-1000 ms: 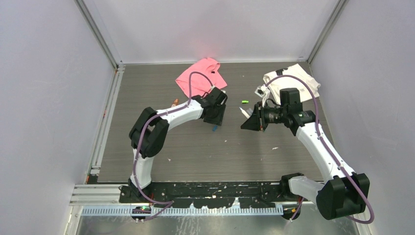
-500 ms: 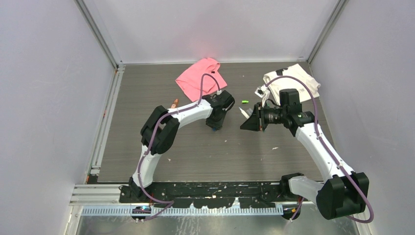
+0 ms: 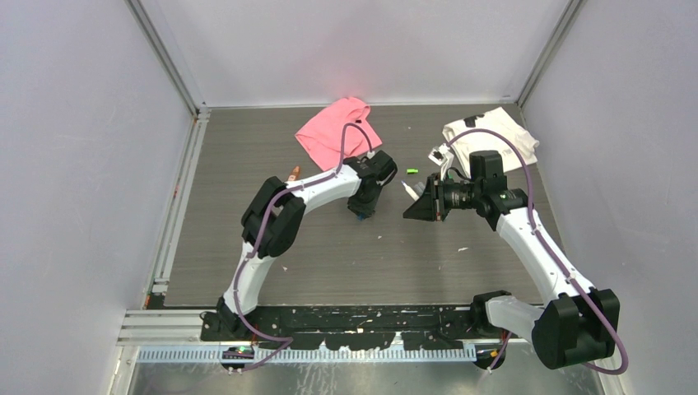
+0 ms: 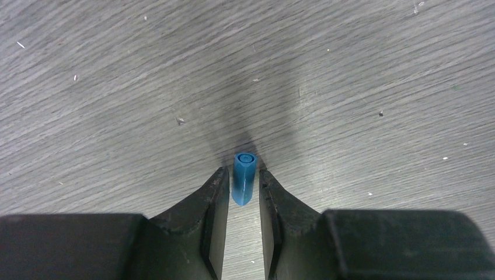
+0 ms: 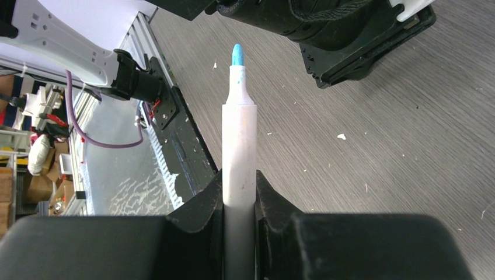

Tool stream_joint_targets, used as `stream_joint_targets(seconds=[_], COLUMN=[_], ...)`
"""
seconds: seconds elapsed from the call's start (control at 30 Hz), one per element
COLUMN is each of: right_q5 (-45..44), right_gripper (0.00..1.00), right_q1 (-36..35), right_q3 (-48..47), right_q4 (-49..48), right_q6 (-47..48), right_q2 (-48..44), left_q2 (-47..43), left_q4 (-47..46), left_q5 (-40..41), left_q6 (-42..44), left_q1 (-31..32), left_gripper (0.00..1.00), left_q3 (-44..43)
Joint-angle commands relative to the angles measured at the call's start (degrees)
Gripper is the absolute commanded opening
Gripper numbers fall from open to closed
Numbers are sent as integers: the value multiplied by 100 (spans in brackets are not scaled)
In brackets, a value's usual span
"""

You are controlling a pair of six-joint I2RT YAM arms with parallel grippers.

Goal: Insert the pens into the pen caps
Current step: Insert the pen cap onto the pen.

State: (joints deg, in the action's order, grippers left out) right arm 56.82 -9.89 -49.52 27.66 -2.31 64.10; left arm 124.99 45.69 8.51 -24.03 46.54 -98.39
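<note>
A blue pen cap lies on the grey table between the fingertips of my left gripper. The jaws sit close on both sides, with a thin sliver of table showing beside each. From above, the left gripper points down at mid-table. My right gripper is shut on a white-bodied pen whose blue tip is bare and aims toward the left arm. Seen from overhead, that pen sticks out of the right gripper a short way right of the left gripper. A green cap lies behind them. An orange pen lies far left.
A pink cloth lies at the back centre and a white cloth at the back right, with small items by its near corner. White specks dot the table. The left arm's wrist fills the top of the right wrist view.
The left arm has leaned to the right and its gripper has dropped down over the blue cap. The right arm and its pen have barely moved.
</note>
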Motion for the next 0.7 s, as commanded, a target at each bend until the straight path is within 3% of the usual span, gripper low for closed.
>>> stream_joint_targets(seconds=[0.0,0.2,0.33,0.4,0.53,0.67], right_q5=[150,163,179,196,269,288], right_gripper=[1,1,1,1,1,1], right_q1=[30,31,30,31,18,0], right_q3=[16,44,43,32,-95,-329], right_q4=[-217,-217,-205,-120,305,972], right_q6=[-68,-101,-80,27,604,1564], right_q2=[-215,-238,-220,-216,-201,-196], left_q2=[283,385,339,195,-519,-1757], left_q4=[189,272,267,198,-323,-1508], left_q5=[-22,-110,-126,-86,-111,-284], left_q6=[109,126,139,124,-85,-508], left_q1=[13,13,13,13,4,-25], left_gripper=[26,20,1,1,1,1], left_q3=[-160,-189,-169,-119,197,1173])
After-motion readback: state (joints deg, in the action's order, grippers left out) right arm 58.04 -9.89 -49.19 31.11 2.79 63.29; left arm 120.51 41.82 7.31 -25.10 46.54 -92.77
